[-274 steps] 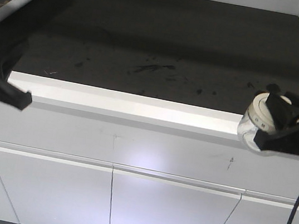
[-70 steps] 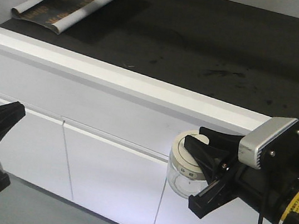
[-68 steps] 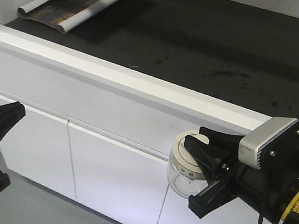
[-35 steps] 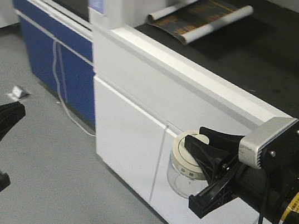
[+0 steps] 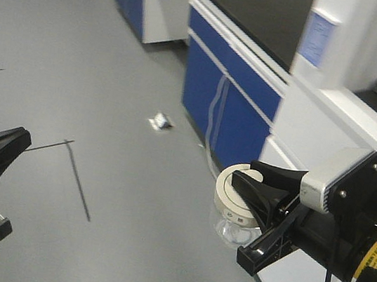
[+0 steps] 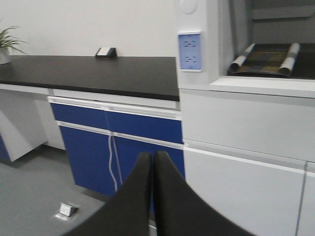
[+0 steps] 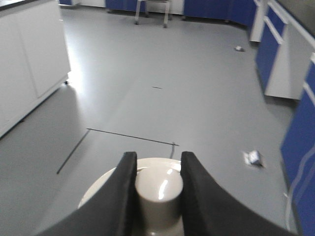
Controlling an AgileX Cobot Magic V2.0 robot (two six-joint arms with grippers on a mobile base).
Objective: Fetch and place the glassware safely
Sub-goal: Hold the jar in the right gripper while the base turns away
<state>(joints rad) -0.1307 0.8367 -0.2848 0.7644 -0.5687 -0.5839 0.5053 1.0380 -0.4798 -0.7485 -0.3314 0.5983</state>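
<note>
The right end effector (image 5: 260,194) was clamped on the lid knob of the glass jar (image 5: 233,215) over the floor (image 5: 80,61); the left end effector (image 6: 152,160) had its fingers together.

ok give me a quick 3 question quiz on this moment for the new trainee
1. True or false: the left end effector is shut with nothing between its fingers.
2. Where is the jar? A: standing on the floor. B: held off the ground by the right end effector. C: inside a cupboard.
3. Fill in: the cabinet doors under the black countertop are ____ in colour.

Key: 1 true; 2 B; 3 blue.
</note>
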